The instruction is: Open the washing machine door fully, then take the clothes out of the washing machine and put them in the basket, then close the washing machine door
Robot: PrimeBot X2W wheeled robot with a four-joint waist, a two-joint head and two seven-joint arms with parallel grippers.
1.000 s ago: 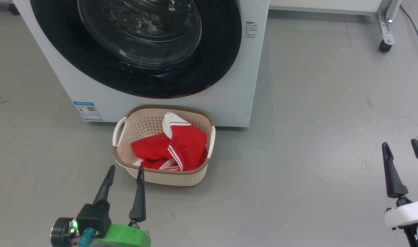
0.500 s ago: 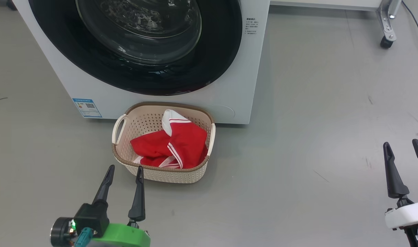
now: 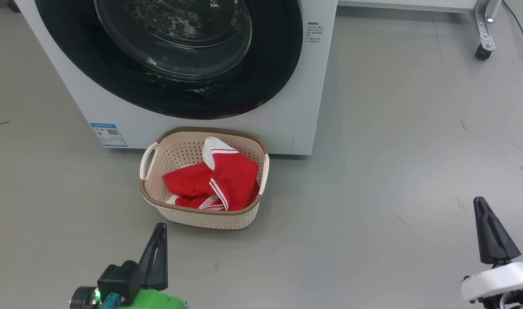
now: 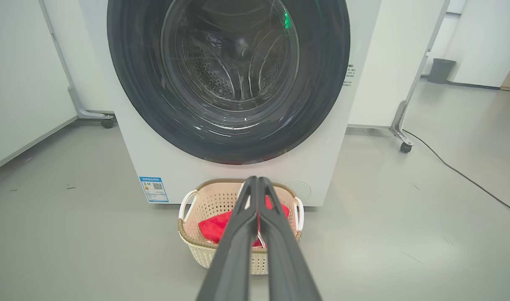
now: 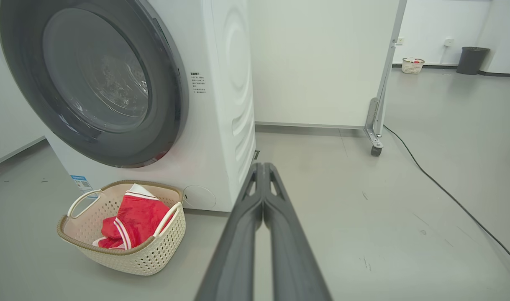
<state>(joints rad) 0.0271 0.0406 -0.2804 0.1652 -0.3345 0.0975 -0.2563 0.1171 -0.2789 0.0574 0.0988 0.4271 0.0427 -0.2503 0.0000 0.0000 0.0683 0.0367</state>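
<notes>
Nearest: left tool (image 3: 160, 229) & right tool (image 5: 263, 167), both clenched, empty, low over grey floor (image 3: 373, 193). Small cream perforated plastic basket (image 3: 201, 131) w/ brown rim holds the soft red, white-striped clothes (image 3: 227, 180), just in front of the big white boxy washing machine (image 3: 312, 107). Its glossy black round door (image 3: 270, 64) looks shut. Judged: last step done; next prob. just park arms.

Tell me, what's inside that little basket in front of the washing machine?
The basket holds crumpled red clothes with white stripes and trim. They cover much of its floor, so anything beneath them cannot be seen.
</notes>
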